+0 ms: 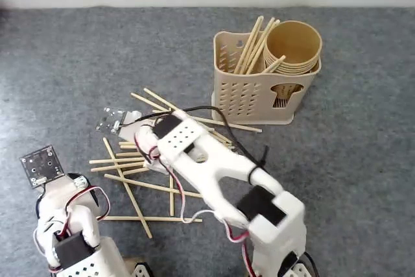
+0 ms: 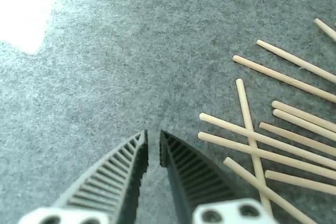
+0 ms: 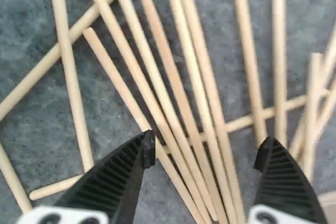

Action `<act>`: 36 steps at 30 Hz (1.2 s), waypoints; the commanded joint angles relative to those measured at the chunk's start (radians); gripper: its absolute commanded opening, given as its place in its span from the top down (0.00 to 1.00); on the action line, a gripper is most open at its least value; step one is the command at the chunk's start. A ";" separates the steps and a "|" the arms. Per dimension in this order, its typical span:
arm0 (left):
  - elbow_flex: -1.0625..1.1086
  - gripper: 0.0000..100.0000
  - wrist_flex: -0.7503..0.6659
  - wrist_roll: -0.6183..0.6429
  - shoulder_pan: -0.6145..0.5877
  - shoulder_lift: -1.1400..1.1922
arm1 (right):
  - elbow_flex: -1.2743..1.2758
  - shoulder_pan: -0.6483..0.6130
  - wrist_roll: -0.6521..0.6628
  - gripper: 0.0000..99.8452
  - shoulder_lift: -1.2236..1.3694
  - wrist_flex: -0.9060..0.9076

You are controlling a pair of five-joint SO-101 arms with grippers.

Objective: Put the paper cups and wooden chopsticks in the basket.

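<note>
High view: beige slotted basket [image 1: 249,98] stands upright toward the far right of the grey bench [image 1: 363,160], w/ two compts. A nested stack of paper cups [image 1: 293,47] sits in its right compt. A bundle of chopsticks [image 1: 251,43] leans in the left compt., ends sticking up past the rim, and one more stick end shows just beside the cups. The loose chopsticks [image 1: 133,183] lie flat on the bench, left of the basket and nearer the arms, criss-crossed in a rough pile. One long stick runs out from the pile to the foot of the basket's front wall. White right arm [image 1: 220,173] stretches from the near edge over to the pile and covers part of it. Left arm [image 1: 65,225] sits folded at the near left corner, beside the pile.

Right wrist view: right hand [image 3: 209,145] is spread wide and low over the pile, jaws straddling approx. five near-parallel sticks w/ others crossing under them. It grips nothing. Can't tell if its fingertips [image 3: 134,161] touch the bench.

Left wrist view: left hand [image 2: 153,137] is closed down to a thin slit, nothing btwn the fingers. It hangs over bare bench, w/ the loose sticks near it on one side but apart from it.
</note>
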 commanded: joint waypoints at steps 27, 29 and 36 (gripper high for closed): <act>-0.033 0.96 -0.021 -0.011 -0.003 -0.006 | -0.328 0.007 0.008 0.84 0.271 0.117; -0.033 0.96 -0.021 -0.011 -0.003 -0.006 | -0.328 0.007 0.008 0.89 0.271 0.116; -0.033 0.96 -0.021 -0.011 -0.003 -0.006 | -0.328 0.008 0.008 0.90 0.271 0.116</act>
